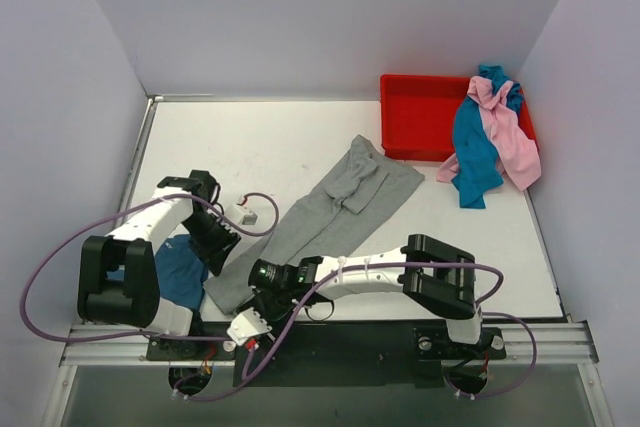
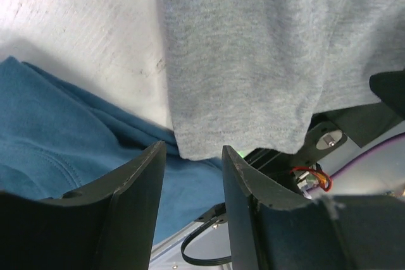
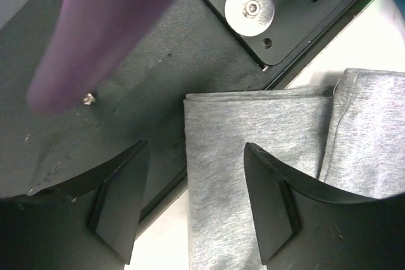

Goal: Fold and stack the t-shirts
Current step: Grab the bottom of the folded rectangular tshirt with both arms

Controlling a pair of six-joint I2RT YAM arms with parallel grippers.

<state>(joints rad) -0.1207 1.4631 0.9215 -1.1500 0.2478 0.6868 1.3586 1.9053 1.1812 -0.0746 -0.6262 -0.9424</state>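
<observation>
Jaws on both grippers stand apart: the left gripper sits at the lower hem of the grey t-shirt, and the right gripper has the shirt's folded corner showing between its fingers. I judge I'm mid-fold on the grey one, which lies diagonally across the middle of the overhead frame. The darker blue t-shirt is at lower left, and the pink t-shirt and teal-blue t-shirt are draped on the red bin at upper right. Next, I think, both must close on that hem and carry it up-frame together.
</observation>
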